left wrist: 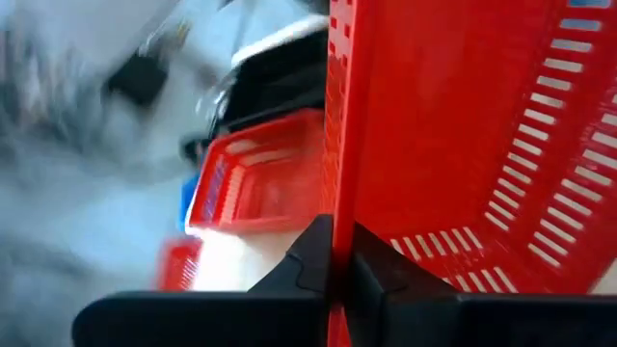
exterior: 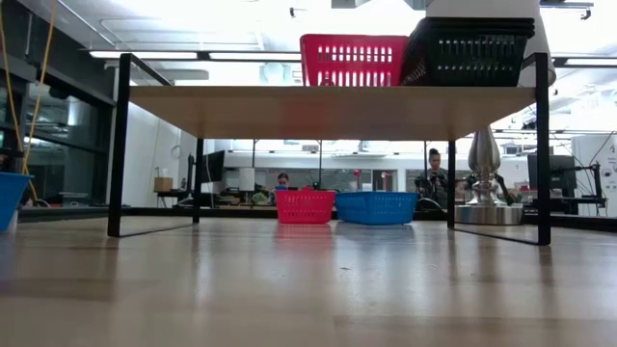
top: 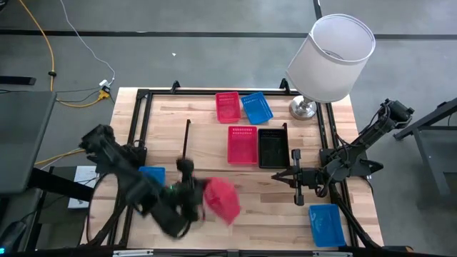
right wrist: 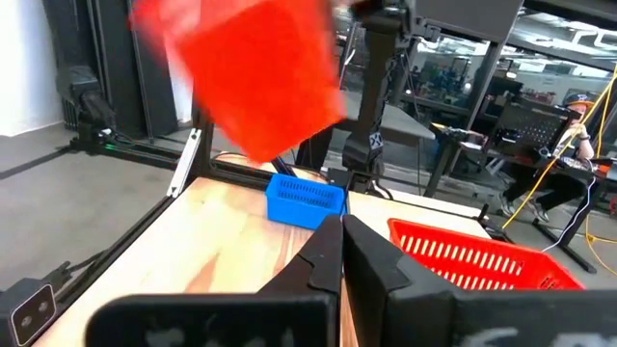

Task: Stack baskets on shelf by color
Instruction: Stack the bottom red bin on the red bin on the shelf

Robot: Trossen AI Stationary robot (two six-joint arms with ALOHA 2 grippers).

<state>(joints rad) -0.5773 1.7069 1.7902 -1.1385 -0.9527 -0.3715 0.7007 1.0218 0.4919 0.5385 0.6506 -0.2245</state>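
pinching red basket [top: 222, 199], left end effector [top: 191, 194]

red basket [exterior: 353, 60], black basket [exterior: 467, 52] (atop shelf [exterior: 328, 111])

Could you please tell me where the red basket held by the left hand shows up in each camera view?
High view: red basket at lower centre, beside the left hand.
Low view: not in it.
Left wrist view: fills the right half, its wall pinched between the fingers.
Right wrist view: upper left, in the air.
Shared landmark: the shelf's red basket.
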